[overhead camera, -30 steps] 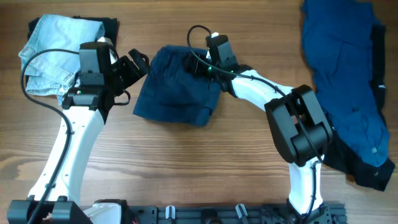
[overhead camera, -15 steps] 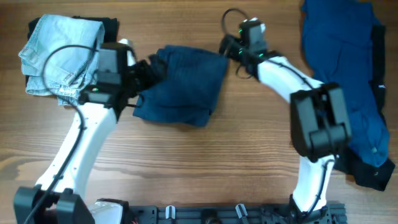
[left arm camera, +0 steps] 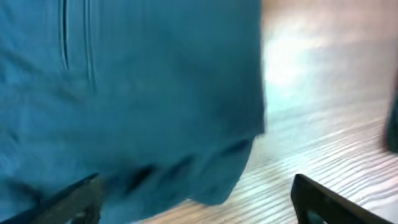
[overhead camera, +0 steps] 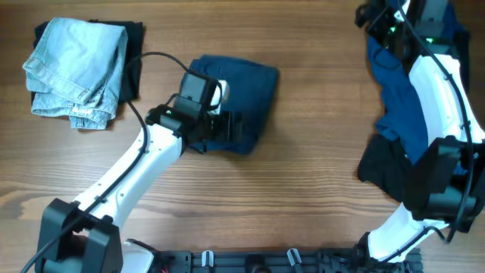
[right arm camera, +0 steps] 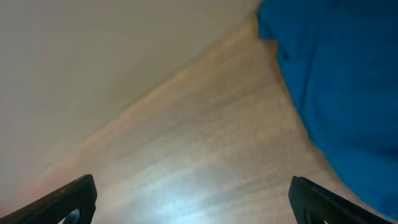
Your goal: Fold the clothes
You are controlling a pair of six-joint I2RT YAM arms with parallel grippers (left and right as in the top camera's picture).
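Observation:
A folded dark navy garment (overhead camera: 254, 83) lies mid-table; in the left wrist view it (left arm camera: 124, 87) fills the left of the frame. My left gripper (overhead camera: 231, 127) hovers over its near edge, open, with the cloth's corner between the wide-apart fingertips (left arm camera: 78, 200). A heap of medium-blue clothes (overhead camera: 413, 83) with black pieces (overhead camera: 383, 163) covers the right side. My right gripper (overhead camera: 369, 17) is open at the back right, beside that heap, over bare wood (right arm camera: 186, 143). Blue cloth (right arm camera: 348, 81) shows at the upper right of the right wrist view.
A folded pale denim piece (overhead camera: 76, 68) rests on a black one (overhead camera: 134, 53) at the back left. The left arm (overhead camera: 129, 174) crosses the table's near left. The table's back edge (right arm camera: 155, 87) runs just past the right gripper.
My left arm swept right across the navy garment to its near edge. My right arm left that garment and swung to the back right corner by the blue heap.

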